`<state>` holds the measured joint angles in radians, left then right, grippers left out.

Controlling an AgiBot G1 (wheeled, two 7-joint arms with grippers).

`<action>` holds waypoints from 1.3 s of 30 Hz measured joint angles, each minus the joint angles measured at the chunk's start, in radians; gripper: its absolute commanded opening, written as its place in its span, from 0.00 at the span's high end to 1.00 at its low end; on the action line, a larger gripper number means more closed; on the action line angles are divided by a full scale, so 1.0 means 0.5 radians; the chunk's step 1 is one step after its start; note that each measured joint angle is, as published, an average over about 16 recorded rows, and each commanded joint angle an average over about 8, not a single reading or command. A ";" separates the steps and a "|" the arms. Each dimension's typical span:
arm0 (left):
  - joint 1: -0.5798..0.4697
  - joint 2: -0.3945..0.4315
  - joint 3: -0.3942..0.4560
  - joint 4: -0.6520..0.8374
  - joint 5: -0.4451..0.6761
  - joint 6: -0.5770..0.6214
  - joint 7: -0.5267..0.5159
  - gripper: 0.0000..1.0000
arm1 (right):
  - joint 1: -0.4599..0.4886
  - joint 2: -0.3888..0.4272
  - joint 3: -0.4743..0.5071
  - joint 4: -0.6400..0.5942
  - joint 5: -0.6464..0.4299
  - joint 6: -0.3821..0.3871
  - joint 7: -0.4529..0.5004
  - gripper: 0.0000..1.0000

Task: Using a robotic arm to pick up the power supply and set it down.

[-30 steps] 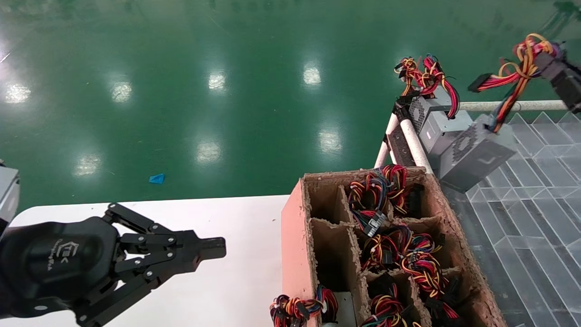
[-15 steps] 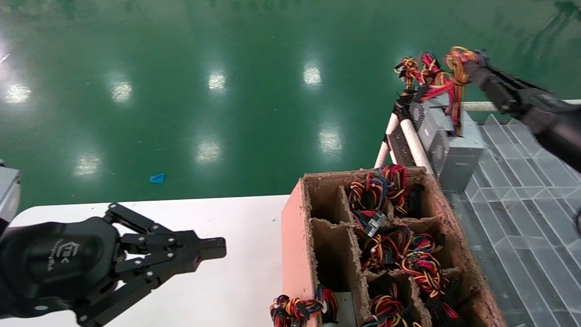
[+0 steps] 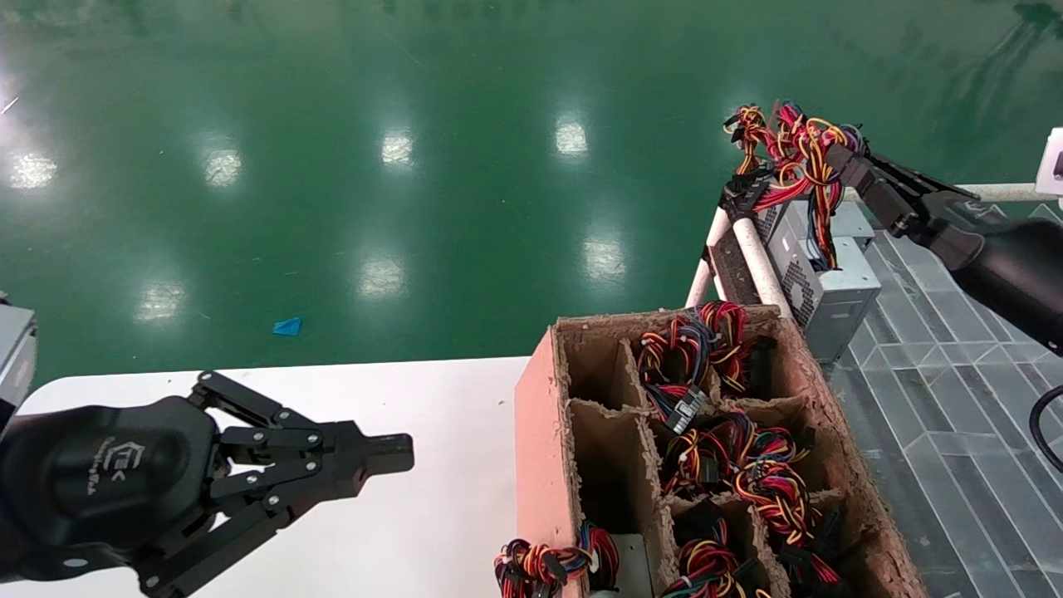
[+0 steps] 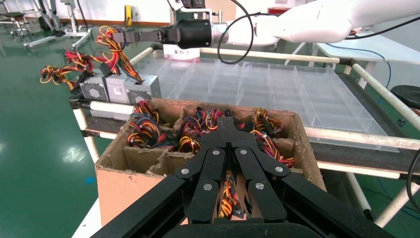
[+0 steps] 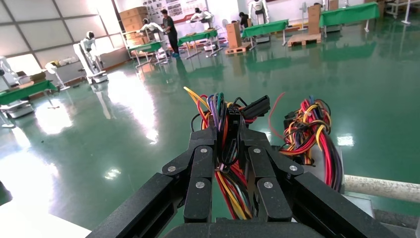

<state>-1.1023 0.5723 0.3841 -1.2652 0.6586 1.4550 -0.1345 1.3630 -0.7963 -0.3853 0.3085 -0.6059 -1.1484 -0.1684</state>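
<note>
The power supply point(image 3: 840, 286) is a grey metal box with a perforated face. It stands at the far left corner of the clear tray point(image 3: 955, 382) and appears to rest on it. Its yellow, orange, red and black wires point(image 3: 818, 178) rise to my right gripper point(image 3: 833, 155), which is shut on the bundle above the box. The right wrist view shows the wires point(image 5: 229, 173) pinched between the right gripper's point(image 5: 225, 130) jaws. From the left wrist view I see the box point(image 4: 133, 89) and the right gripper point(image 4: 126, 35) far off. My left gripper point(image 3: 399, 455) point(image 4: 226, 121) hangs shut and empty over the white table point(image 3: 415, 531).
A second grey box point(image 3: 776, 218) with a red cable bundle point(image 3: 760, 137) sits right behind the power supply. A divided cardboard box point(image 3: 540, 432) holding several wire-topped units stands between the table and the tray. White pipe rails point(image 3: 756, 257) edge the tray rack.
My right gripper has swung left and lowered, carrying the power supply by its wires from above the tray to beside the second grey box. The left arm has not moved.
</note>
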 measured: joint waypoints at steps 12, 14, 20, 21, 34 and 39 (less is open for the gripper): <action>0.000 0.000 0.000 0.000 0.000 0.000 0.000 1.00 | 0.153 -0.016 -0.074 -0.164 -0.117 -0.096 -0.073 0.00; 0.000 0.000 0.000 0.000 0.000 0.000 0.000 1.00 | 0.173 -0.018 -0.077 -0.184 -0.122 -0.111 -0.085 0.00; 0.000 0.000 0.000 0.000 0.000 0.000 0.000 1.00 | 0.222 -0.021 -0.075 -0.230 -0.124 -0.164 -0.134 0.00; 0.000 0.000 0.000 0.000 0.000 0.000 0.000 1.00 | 0.228 -0.021 -0.073 -0.237 -0.122 -0.173 -0.143 0.00; 0.000 0.000 0.000 0.000 0.000 0.000 0.000 1.00 | 0.254 0.001 -0.053 -0.234 -0.112 -0.299 -0.252 0.00; 0.000 0.000 0.001 0.000 0.000 0.000 0.000 1.00 | 0.214 0.022 -0.034 -0.132 -0.111 -0.341 -0.225 0.00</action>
<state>-1.1023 0.5722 0.3844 -1.2652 0.6584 1.4549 -0.1344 1.4699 -0.7854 -0.4026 0.2427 -0.6615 -1.3188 -0.2807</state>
